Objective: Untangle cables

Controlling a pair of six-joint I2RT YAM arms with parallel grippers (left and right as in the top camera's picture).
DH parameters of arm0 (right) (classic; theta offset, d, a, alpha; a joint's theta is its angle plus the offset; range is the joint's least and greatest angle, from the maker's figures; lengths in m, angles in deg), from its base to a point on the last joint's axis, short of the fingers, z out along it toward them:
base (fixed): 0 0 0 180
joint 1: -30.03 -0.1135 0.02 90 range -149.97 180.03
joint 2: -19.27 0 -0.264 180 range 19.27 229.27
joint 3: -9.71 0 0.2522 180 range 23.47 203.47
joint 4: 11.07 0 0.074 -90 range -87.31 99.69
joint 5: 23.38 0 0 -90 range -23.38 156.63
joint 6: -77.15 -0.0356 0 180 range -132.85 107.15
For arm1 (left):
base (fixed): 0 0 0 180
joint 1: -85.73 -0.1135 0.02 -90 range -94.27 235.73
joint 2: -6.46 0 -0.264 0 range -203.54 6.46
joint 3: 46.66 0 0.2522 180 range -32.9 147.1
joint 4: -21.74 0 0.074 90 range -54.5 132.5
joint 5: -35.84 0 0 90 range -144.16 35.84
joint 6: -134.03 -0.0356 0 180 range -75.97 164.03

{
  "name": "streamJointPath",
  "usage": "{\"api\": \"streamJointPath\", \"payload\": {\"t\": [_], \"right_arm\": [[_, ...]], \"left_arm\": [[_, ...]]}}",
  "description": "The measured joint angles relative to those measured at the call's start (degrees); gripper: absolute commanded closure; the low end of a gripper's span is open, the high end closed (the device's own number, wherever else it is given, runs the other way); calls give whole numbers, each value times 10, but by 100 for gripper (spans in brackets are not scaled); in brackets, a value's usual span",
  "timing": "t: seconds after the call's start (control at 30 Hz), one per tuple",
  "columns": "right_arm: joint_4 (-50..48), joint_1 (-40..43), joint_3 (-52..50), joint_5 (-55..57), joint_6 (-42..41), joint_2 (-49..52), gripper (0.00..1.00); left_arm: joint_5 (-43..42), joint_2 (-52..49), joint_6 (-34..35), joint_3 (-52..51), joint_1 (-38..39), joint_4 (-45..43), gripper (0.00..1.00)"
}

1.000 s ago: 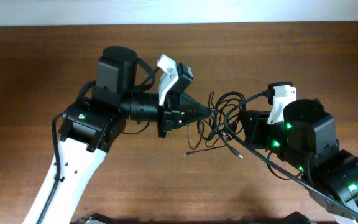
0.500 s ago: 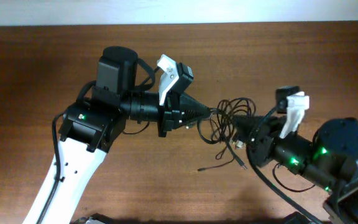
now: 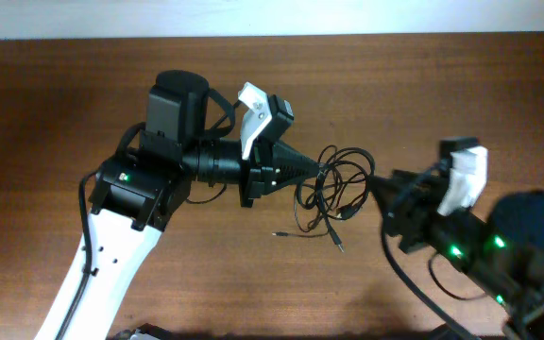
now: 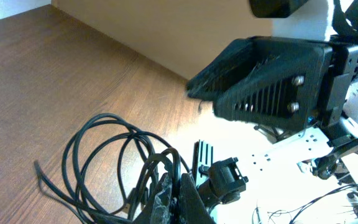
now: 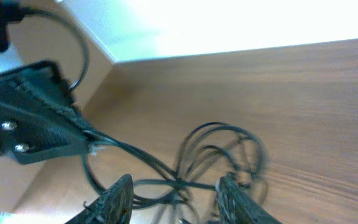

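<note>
The cables are thin black wires knotted in loose loops at the table's middle, with loose ends trailing toward the front. My left gripper is shut on a strand of the cables at the tangle's left side; the left wrist view shows the wire pinched between its fingers, with loops hanging left of them. My right gripper is open just right of the tangle. In the right wrist view the cables lie between and beyond its spread fingers, blurred.
The brown wooden table stretches all around. A pale wall edge runs along the back. The right arm's thick black cable runs along its body at the front right.
My right gripper has let go of the tangle and risen a little. The tangle has spread out lower, hanging from my still left gripper.
</note>
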Motion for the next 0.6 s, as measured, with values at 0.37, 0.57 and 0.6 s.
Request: {"api": "streamJointPath", "payload": {"t": [0.37,0.57,0.6], "right_arm": [[153,0,3,57,2,76,46],[153,0,3,20,2,156,47],[152,0,3,17,2,165,47]], "left_arm": [[0,0,0,0,0,0,100],[0,0,0,0,0,0,100],[0,0,0,0,0,0,100]]}}
